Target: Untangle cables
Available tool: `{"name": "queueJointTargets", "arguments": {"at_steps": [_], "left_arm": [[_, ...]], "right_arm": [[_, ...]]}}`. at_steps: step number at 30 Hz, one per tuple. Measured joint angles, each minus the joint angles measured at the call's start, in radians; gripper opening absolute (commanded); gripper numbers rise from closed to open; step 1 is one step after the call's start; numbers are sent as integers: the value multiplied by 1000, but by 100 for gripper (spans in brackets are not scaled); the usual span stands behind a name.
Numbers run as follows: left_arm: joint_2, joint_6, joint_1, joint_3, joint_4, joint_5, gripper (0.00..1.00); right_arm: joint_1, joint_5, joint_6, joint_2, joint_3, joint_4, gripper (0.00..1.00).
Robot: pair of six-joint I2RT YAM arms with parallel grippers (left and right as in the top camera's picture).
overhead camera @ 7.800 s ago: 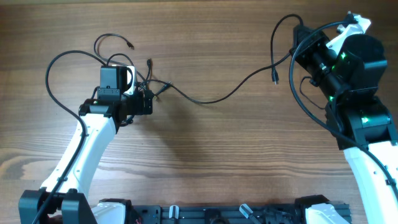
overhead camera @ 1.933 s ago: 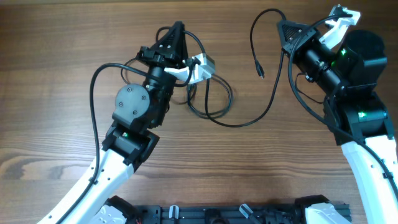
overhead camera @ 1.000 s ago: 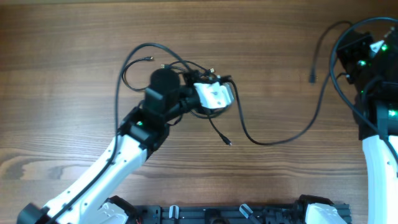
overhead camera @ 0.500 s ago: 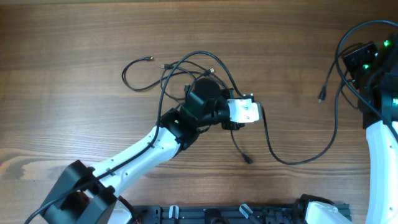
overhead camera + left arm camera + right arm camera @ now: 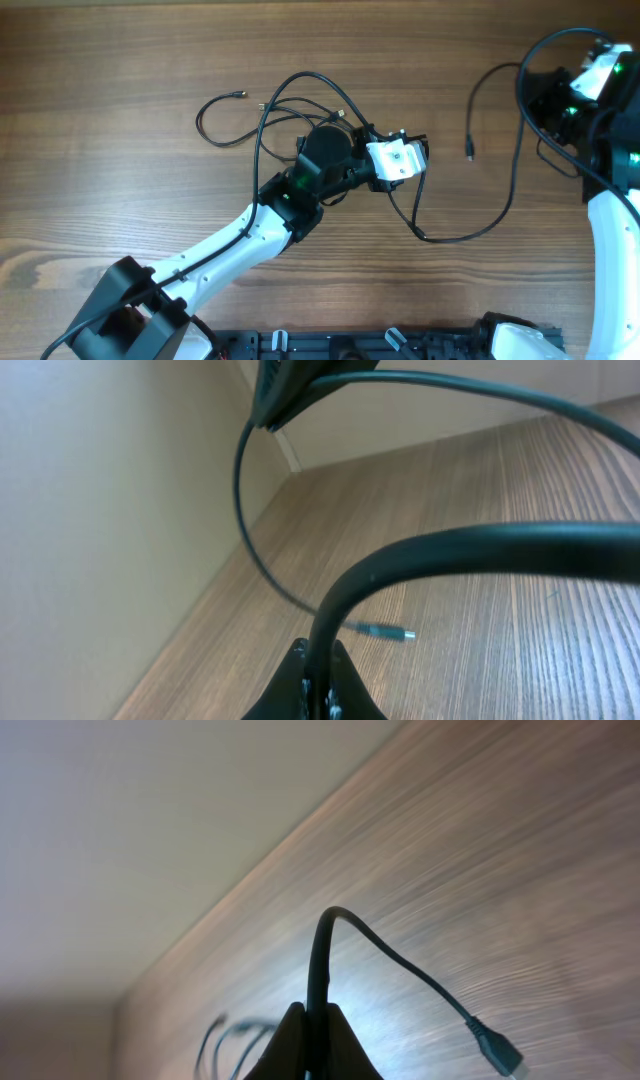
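The wood-grain table [image 5: 100,60] ran under both arms, with a pale wall [image 5: 100,480] behind it in the wrist views. The cables [image 5: 290,105] lay as a loose tangle of black loops near the table's middle, partly under the left arm's wrist, and one loop [image 5: 212,128] trailed off to the left. From the tangle a long cable [image 5: 470,235] sagged across the wood and rose toward the right arm at the far right edge. The left gripper [image 5: 318,682] was pinched tight on this cable, which arched up and away to the right. Beyond it a thinner cord [image 5: 262,570] hung from the right gripper and ended in a silver tip. The right gripper [image 5: 311,1038] was likewise clamped on the long cable near its end. There a short length curved over and down to a plug [image 5: 497,1051] hanging free above the wood.
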Motion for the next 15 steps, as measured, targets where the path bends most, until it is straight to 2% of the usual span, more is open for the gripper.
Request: {"name": "queueJointTargets", "arguments": {"at_steps": [6, 13, 15], "left_arm": [[0, -2, 0, 0, 2, -32, 5], [0, -2, 0, 0, 6, -167, 6], [0, -2, 0, 0, 6, -178, 17]], "right_arm": [[13, -253, -115, 51, 0, -57, 4], [127, -369, -189, 63, 0, -65, 4], [164, -377, -200, 63, 0, -65, 4]]}}
